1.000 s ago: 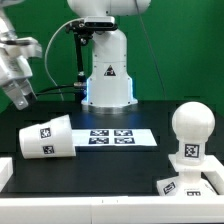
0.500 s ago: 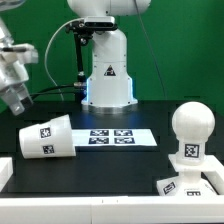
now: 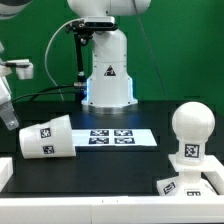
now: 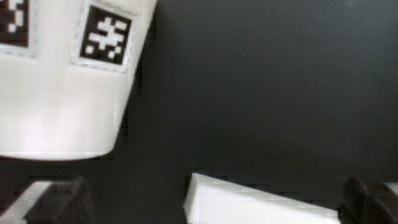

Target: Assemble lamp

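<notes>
The white conical shade [image 3: 45,137] lies on its side on the black table at the exterior view's left, tags showing. In the wrist view the shade [image 4: 63,85] fills one side. The rounded bulb [image 3: 190,128] stands upright on the boxy base [image 3: 186,187] at the exterior view's right. My gripper [image 3: 6,112] hangs at the exterior view's left edge, above and just left of the shade, partly cut off. In the wrist view my gripper [image 4: 210,205] is open and empty, with both dark fingers [image 4: 43,205] wide apart above the table.
The marker board [image 3: 118,138] lies flat in the middle, in front of the robot's white pedestal [image 3: 108,75]. A white block [image 3: 4,172] sits at the table's front left corner; its corner shows between my fingers in the wrist view [image 4: 267,200].
My gripper has moved down and toward the exterior view's left edge, closer to the shade. The shade, bulb and base have not moved.
</notes>
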`<state>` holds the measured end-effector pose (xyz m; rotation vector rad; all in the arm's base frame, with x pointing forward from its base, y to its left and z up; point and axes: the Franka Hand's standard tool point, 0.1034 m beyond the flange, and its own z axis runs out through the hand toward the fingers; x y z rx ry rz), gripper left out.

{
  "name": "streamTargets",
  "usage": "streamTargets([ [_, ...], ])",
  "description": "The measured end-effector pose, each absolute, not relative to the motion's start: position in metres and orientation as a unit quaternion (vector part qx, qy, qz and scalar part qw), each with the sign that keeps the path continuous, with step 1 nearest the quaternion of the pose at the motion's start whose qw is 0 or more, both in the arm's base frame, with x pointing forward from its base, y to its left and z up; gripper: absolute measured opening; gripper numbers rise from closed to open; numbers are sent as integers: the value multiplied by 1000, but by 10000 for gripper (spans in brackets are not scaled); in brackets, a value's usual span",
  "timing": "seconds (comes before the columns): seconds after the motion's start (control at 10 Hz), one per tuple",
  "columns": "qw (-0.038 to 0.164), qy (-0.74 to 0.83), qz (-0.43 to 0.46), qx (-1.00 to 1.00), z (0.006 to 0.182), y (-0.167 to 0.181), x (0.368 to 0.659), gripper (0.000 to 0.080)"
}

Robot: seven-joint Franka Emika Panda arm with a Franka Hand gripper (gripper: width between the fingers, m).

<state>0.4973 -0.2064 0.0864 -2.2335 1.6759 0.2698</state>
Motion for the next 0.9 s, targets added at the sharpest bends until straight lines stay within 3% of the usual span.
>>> streamTargets([
  [0.2,167,589,96,-785,85,-207,496,699],
  [0.6,156,591,110,-784,59,-228,476,699],
  [0.9,207,587,201,-756,58,-225,459,699],
])
